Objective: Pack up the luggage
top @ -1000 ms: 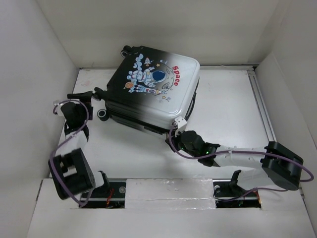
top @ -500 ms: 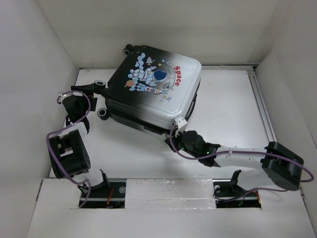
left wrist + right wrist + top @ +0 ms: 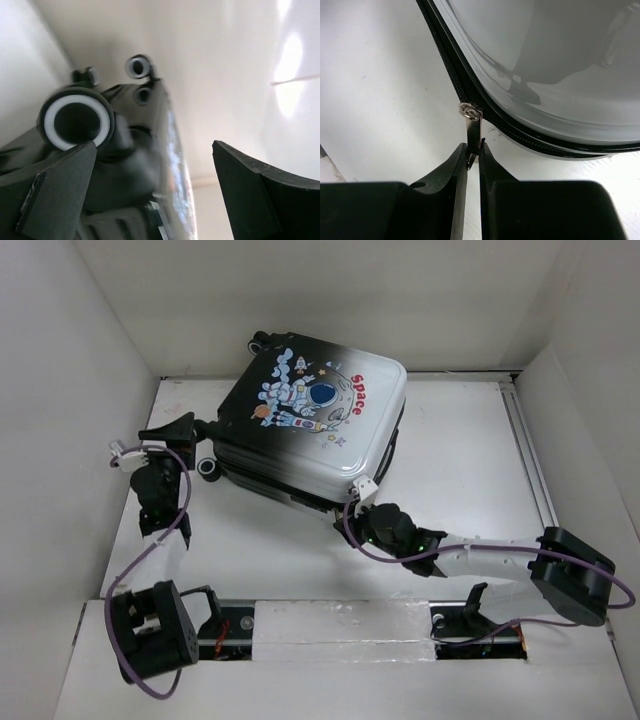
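The table [image 3: 470, 460] is a plain white surface boxed in by a white left wall [image 3: 70, 440], a back wall [image 3: 330, 290] and a wall on the right. A metal rail [image 3: 530, 450] runs along its right edge.

The luggage [image 3: 310, 420] lies flat toward the back of the table, left of centre, with the astronaut and red "Space" print facing up. Its shell goes from black at the left to white at the near right corner. Several caster wheels poke out on its left side.

The right arm stretches low across the table from the right, its wrist angled toward the case's near corner. The right gripper [image 3: 362, 510] is nearly closed, and its fingertips pinch the metal zipper pull [image 3: 472, 132], which hangs from the black zipper track at the edge of the shell.

The left arm reaches forward along the left wall. The left gripper [image 3: 195, 435] sits just beside the luggage's left end, turned toward it. Its jaws are spread wide and hold nothing. From its wrist, a black-and-white wheel [image 3: 76, 121] sits close above one finger [image 3: 55, 185].
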